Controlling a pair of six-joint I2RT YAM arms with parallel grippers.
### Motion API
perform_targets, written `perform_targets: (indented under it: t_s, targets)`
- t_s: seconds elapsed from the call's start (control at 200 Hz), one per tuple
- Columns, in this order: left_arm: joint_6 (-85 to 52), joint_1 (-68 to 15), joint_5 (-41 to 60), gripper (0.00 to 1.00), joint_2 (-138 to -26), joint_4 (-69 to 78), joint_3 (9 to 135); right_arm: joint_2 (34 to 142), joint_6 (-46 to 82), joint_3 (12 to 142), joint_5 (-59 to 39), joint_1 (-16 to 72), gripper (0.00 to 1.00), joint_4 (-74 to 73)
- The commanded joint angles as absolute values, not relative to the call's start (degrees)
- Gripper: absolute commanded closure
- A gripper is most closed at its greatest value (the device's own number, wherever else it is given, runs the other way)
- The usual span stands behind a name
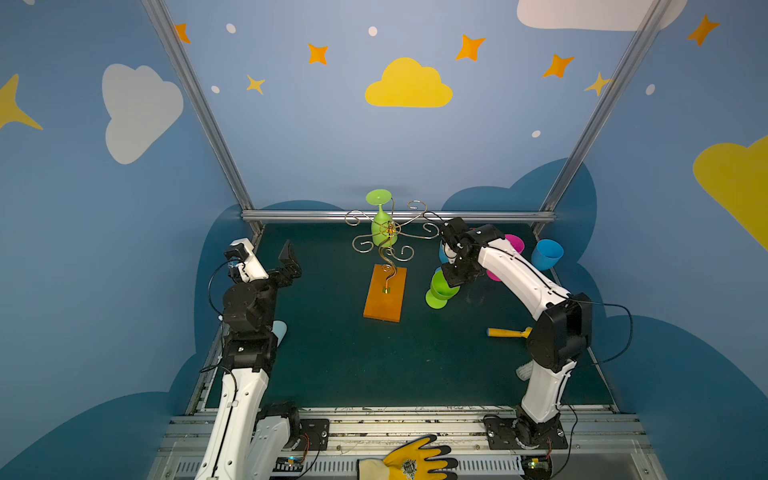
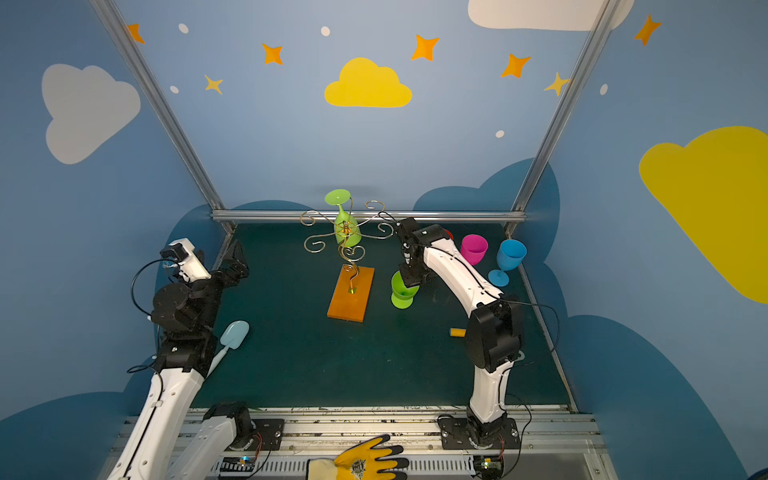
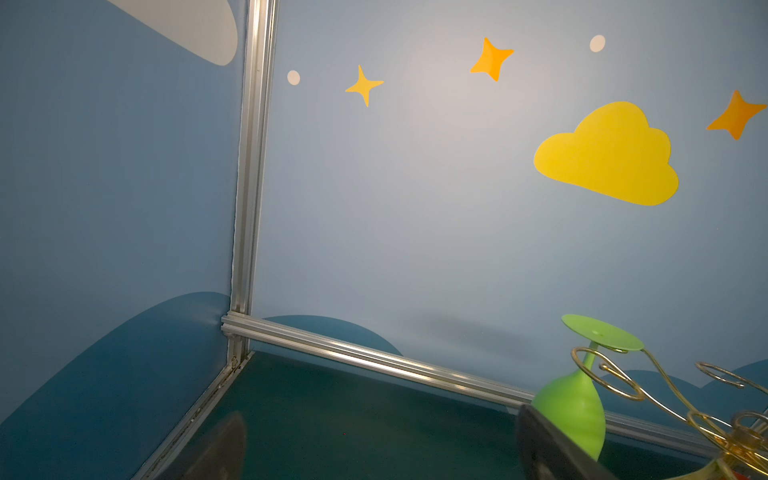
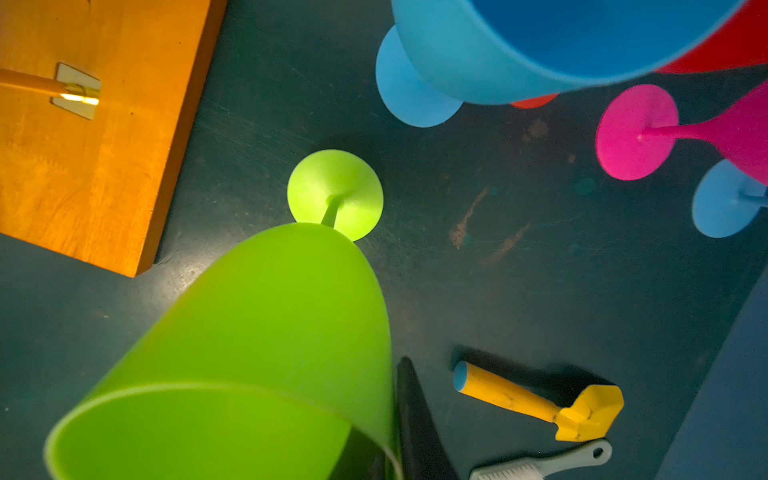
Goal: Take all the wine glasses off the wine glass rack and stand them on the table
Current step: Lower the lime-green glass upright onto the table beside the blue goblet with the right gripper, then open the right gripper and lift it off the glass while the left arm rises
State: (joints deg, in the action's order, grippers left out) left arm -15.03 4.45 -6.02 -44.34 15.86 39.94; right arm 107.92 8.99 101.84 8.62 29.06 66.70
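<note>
Pinching the rim of the green wine glass (image 1: 438, 293), one finger inside the bowl and one outside, the right claw (image 1: 452, 284) is holding it upright, off the wine glass rack (image 1: 384, 299) and just beside the right side of the rack's wooden base. The glass's foot is seemingly sitting on the surface (image 1: 353, 365). The rack is standing mid-surface, toward the far edge. A second green glass (image 1: 378, 197) is hanging upside down from a scrolled arm on the rack's far side. The left claw (image 1: 291, 264) is hovering near the left edge, spread wide and empty. A pink glass (image 2: 473, 247) and a blue glass (image 2: 511, 253) are standing toward the far-right corner.
</note>
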Motion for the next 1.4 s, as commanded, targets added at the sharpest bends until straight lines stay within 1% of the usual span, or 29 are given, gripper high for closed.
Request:
perform_targets:
  t_s: [0.0, 0.295, 0.471, 0.601, 0.771, 0.911, 1.076, 1.181, 1.231, 1.291, 1.397]
  targets:
    - [-15.5, 4.6, -6.4, 0.01, -43.9, 16.1, 39.3, 106.7, 9.8, 100.4, 6.2, 28.8, 0.85, 66.9]
    - [-15.5, 4.7, -6.7, 0.01, -43.7, 16.1, 39.2, 101.7, 10.5, 97.1, 1.2, 26.4, 0.61, 63.0]
    - [-15.6, 4.7, -6.8, 0.01, -43.7, 16.1, 39.2, 97.3, 11.0, 94.3, -1.8, 24.7, 0.5, 59.6]
    - [-15.6, 4.7, -6.9, 0.01, -43.5, 15.9, 39.2, 94.9, 11.6, 92.6, -4.4, 22.8, 0.45, 58.2]
    - [-15.8, 4.7, -7.0, 0.01, -43.5, 15.9, 39.2, 91.2, 12.3, 90.0, -6.9, 20.3, 0.43, 56.2]
    - [-16.8, 5.1, -4.4, 0.02, -44.8, 11.8, 42.1, 86.1, 12.8, 87.6, -7.3, 18.7, 0.41, 54.1]
    - [-20.8, 6.8, 3.6, 0.03, -48.7, 6.3, 48.2, 76.3, 9.8, 81.5, -8.0, 18.1, 0.38, 47.1]
    - [-24.6, 7.7, 10.5, 0.06, -52.8, 2.0, 53.8, 66.6, 11.9, 72.1, -6.7, 18.1, 0.34, 35.3]
    - [-26.0, 8.0, 13.9, 0.08, -55.2, 0.1, 56.4, 61.3, 11.3, 66.7, -6.6, 17.9, 0.29, 28.7]
    - [-28.3, 8.5, 19.3, 0.09, -58.2, -1.2, 59.8, 56.3, 11.3, 63.2, -5.5, 17.7, 0.22, 25.0]
    - [-33.5, 10.2, 29.1, 0.11, -63.9, 1.0, 64.1, 52.1, 10.4, 61.7, -5.0, 17.5, 0.19, 24.6]
